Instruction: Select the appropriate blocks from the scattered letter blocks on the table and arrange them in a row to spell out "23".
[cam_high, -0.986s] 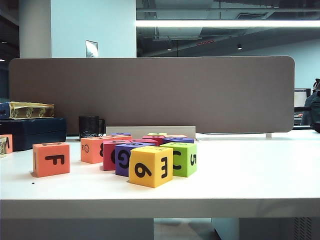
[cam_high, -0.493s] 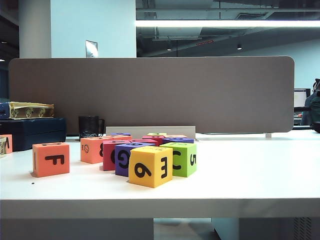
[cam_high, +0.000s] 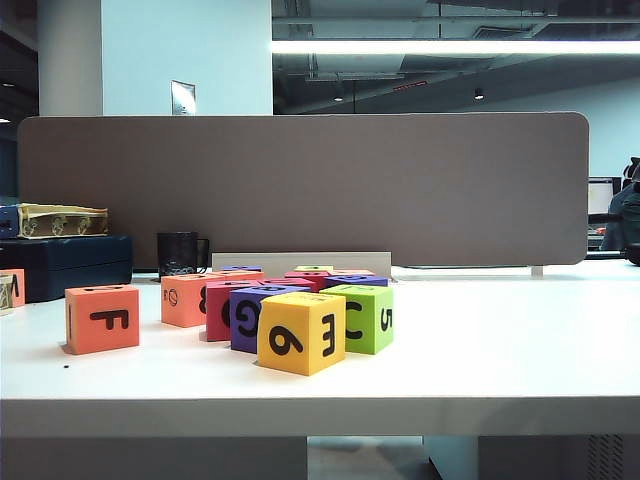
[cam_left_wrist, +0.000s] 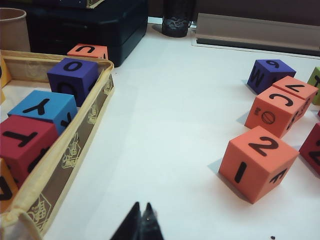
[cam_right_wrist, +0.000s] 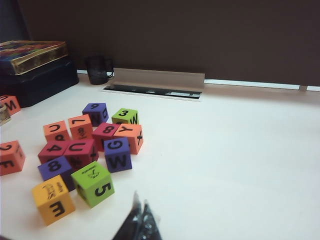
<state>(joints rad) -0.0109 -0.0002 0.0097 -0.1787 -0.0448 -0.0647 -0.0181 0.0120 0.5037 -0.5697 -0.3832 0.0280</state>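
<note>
Neither gripper shows in the exterior view. An orange block (cam_left_wrist: 257, 162) with "2" on top and "I" and "F" on its sides stands alone on the table (cam_left_wrist: 165, 125); it is also seen as the orange block (cam_high: 101, 318) and the orange block (cam_right_wrist: 11, 156). My left gripper (cam_left_wrist: 141, 205) is shut and empty, well short of it. A lime green block (cam_right_wrist: 124, 116) with "3" on top sits at the back of the cluster of scattered letter blocks (cam_right_wrist: 85, 150). My right gripper (cam_right_wrist: 140, 200) is shut and empty, high above the table and well short of the lime green "5" cube (cam_right_wrist: 93, 183).
A fabric-edged box (cam_left_wrist: 75, 145) holding several more cubes lies beside the left gripper. A dark case (cam_high: 65, 262), a black mug (cam_high: 181, 253) and a grey partition (cam_high: 300, 190) stand at the back. A yellow cube (cam_high: 300, 332) sits nearest the front edge.
</note>
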